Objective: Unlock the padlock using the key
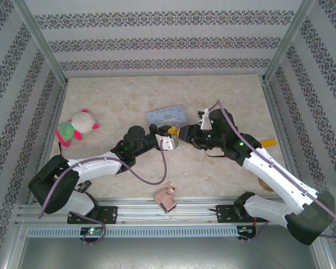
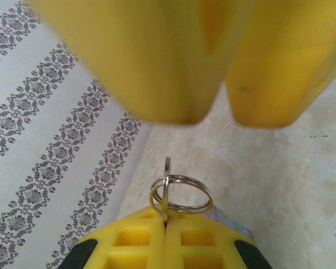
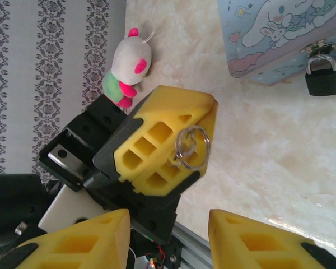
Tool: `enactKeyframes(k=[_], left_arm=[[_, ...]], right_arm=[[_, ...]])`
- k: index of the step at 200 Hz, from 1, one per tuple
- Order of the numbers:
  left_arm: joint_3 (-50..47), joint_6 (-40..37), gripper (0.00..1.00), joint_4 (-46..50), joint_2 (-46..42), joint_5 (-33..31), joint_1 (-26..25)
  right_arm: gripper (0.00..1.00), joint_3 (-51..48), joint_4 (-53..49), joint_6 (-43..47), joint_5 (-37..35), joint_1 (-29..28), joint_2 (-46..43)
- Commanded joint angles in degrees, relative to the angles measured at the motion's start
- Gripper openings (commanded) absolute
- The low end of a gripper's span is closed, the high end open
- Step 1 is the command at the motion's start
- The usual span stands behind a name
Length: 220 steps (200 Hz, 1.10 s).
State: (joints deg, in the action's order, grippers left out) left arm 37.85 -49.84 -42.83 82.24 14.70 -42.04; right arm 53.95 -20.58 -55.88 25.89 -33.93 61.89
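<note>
**Key ring pinched, padlock at the tin's clasp**

The left gripper's (image 2: 165, 221) jaws are clamped on a silvery wire key ring (image 3: 190, 147); the key itself is hidden. The right gripper's (image 3: 167, 224) jaws stand apart, empty. The small black padlock with its silvery shackle (image 3: 323, 81) hangs through the clasp of the pale blue cartoon tin (image 3: 269, 39) on the beige desk (image 3: 257, 140). It looks light, rigid and free to swing, so pinching its body seems wise.
</note>
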Motion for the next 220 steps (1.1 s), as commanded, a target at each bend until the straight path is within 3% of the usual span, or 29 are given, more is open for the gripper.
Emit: enactKeyframes(k=[1,90,220], left_arm=[[-0.49,-1.13,0.00,-3.33,0.36,0.24,-1.03],[-0.91,-0.78,0.00,-3.88,-0.59,2.52,-1.20],[-0.18,-0.95,0.00,-3.88,0.64,3.15,-1.29]], right_arm=[[0.38,1.99,1.27,-0.90,-0.80,-0.61,0.93],[0.26,2.45,1.42,-4.76,-1.40,2.19,1.90],[0.23,3.44,4.48,-6.22,1.79,3.18,5.08]])
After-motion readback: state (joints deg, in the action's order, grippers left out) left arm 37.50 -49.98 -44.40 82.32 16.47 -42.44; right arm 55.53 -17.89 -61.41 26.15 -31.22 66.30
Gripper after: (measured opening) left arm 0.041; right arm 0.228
